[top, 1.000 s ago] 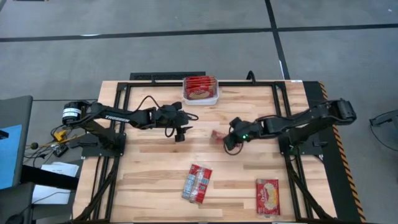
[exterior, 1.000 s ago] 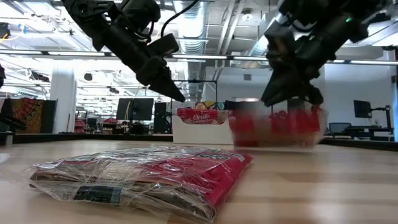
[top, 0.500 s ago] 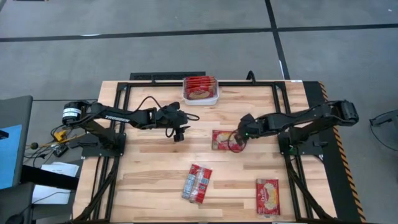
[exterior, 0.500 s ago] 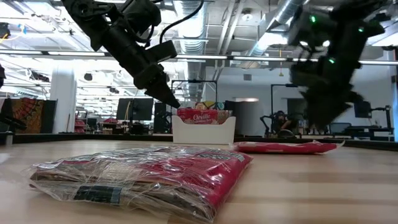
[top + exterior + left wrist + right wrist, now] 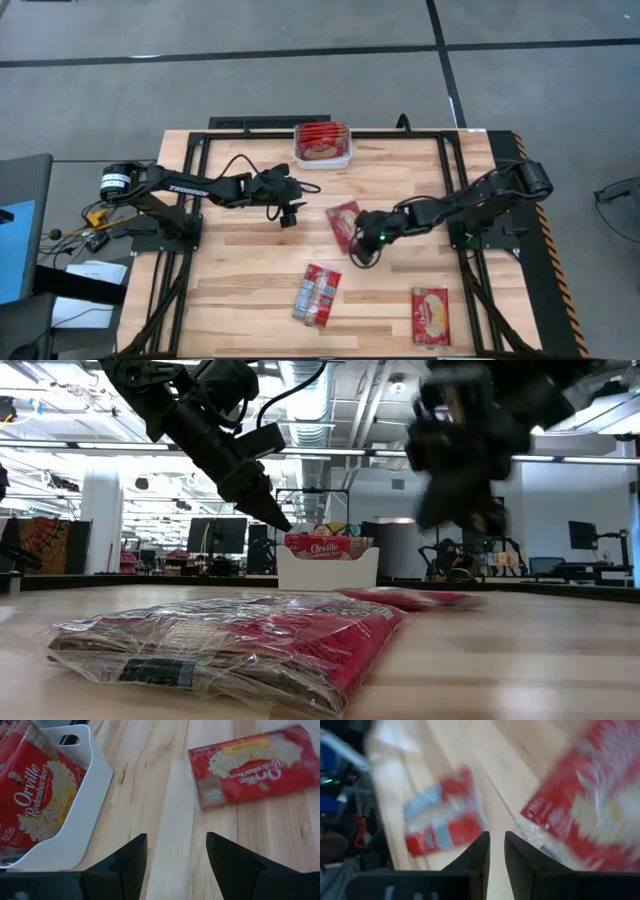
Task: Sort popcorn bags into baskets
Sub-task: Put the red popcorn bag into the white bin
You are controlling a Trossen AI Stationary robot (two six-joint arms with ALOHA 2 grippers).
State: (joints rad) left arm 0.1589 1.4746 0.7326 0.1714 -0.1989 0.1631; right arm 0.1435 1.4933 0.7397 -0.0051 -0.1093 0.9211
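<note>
The left gripper hangs open over the table's middle, between the basket at the far edge and a popcorn bag lying flat just beside it, long axis slanting toward the near edge. The right gripper, nearly closed and empty, sits at that bag's near end. The right looks better placed to take it.

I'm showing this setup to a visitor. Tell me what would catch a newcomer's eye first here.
First, the white bin at the table's far edge, packed with red popcorn bags. Next, three loose bags on the wood: one in the middle just beside the right gripper, one nearer the front, one at the front right. The left gripper hangs open above the table, between the bin and the middle bag.
</note>
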